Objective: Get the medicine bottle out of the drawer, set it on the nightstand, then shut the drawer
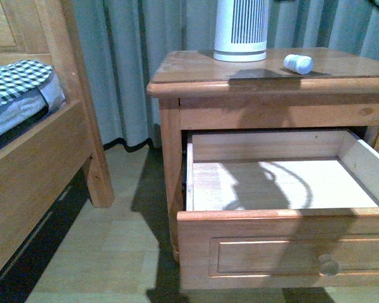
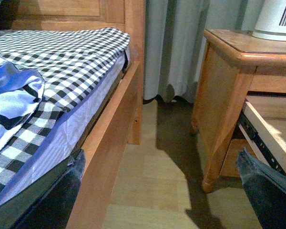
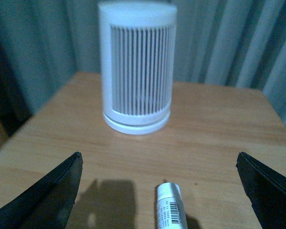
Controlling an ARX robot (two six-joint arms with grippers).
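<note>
The white medicine bottle (image 1: 298, 63) lies on its side on the nightstand (image 1: 196, 66), to the right of a ribbed appliance. In the right wrist view the medicine bottle (image 3: 169, 207) lies on the wooden top between the spread fingers of my right gripper (image 3: 159, 191), which is open and not touching it. The drawer (image 1: 284, 246) is pulled far out, its pale floor bare, its round knob (image 1: 328, 264) at the front. My left gripper (image 2: 159, 183) is open and holds nothing; it hangs over the floor between the bed and the nightstand (image 2: 224, 90). The dark fingers of my right gripper show at the top edge of the front view.
A tall white ribbed appliance (image 1: 240, 28) stands at the back of the nightstand top, seen close in the right wrist view as the appliance (image 3: 136, 71). A wooden bed frame (image 1: 44, 164) with checked bedding (image 2: 62, 62) stands to the left. Grey curtains (image 1: 132, 57) hang behind.
</note>
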